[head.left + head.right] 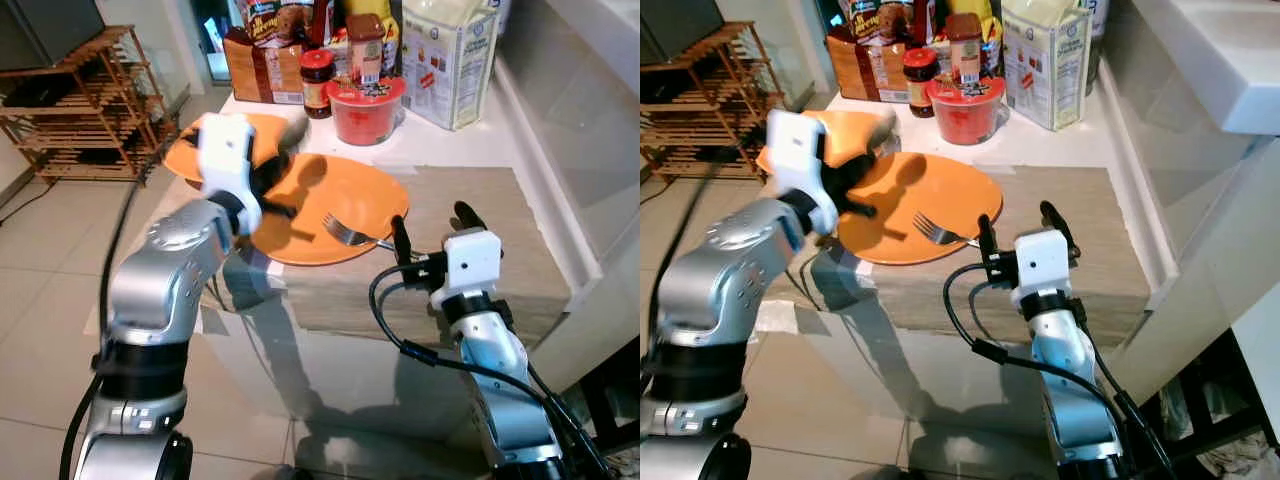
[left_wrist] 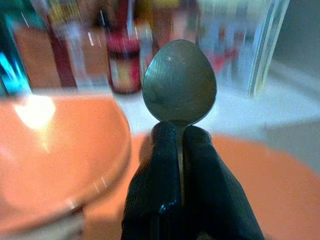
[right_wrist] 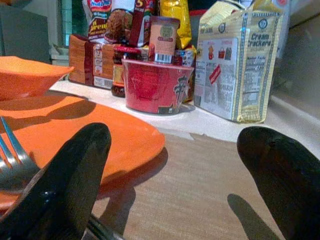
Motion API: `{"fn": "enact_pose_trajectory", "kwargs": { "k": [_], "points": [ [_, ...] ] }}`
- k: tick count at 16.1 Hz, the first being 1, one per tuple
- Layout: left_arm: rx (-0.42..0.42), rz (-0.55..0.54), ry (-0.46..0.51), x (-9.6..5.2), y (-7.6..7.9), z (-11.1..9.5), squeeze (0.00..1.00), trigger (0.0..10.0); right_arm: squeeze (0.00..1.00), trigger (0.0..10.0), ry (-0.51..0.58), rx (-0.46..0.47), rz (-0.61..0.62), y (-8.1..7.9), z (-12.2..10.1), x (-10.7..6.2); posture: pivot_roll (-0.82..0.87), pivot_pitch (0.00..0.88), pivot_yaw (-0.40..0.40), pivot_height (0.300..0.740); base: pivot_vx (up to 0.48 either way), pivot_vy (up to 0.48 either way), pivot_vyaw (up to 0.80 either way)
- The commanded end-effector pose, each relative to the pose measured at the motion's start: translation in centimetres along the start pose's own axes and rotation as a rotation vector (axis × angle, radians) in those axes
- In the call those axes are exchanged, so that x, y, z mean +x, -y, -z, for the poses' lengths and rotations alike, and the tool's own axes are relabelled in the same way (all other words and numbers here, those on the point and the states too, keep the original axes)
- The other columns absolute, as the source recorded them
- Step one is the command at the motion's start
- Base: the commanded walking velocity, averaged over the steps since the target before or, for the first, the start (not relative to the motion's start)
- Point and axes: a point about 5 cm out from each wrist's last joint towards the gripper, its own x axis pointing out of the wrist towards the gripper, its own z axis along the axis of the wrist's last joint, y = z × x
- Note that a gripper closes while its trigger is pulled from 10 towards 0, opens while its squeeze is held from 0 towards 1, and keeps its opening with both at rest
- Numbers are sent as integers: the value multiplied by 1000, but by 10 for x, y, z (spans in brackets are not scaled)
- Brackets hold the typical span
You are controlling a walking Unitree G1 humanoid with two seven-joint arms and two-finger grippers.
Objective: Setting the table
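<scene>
L gripper pinches spoon by the neck, over orange plate; R gripper spread wide by fork.
Spoon: stiff, light, slick metal — grip handle low, keep level.

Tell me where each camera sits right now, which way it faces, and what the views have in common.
Left eye view: on the head, looking forward and down at the table; both silver arms show, left gripper over the orange plate.
Right eye view: the same scene from the other eye; right gripper by the fork.
Left wrist view: along the shut fingers, which hold a spoon, toward the orange bowl.
Right wrist view: low over the table, between open fingers, toward the red cup.
Shared: all show the orange plate.
</scene>
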Motion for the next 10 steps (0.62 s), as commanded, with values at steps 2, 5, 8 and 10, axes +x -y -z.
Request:
{"fn": "enact_pose_trajectory", "kwargs": {
  "k": [2, 5, 8, 10],
  "points": [
    [51, -47, 90, -9, -7, -15, 0, 0, 0, 10000, 16, 6, -6, 1, -3, 4, -66, 0, 87, 740, 0, 0, 0],
    [73, -107, 120, -32, -24, -11, 0, 0, 0, 10000, 53, 3, 18, 6, -9, 6, -60, 0, 86, 740, 0, 0, 0],
    [98, -192, 129, -51, -35, -1, 0, 0, 0, 10000, 62, 8, 37, 11, -11, 6, -50, 0, 82, 740, 0, 0, 0],
    [88, -195, 100, -59, -32, 10, 0, 0, 0, 10000, 65, 10, 66, 16, -12, 6, -46, 0, 79, 740, 0, 0, 0]
  ]
}}
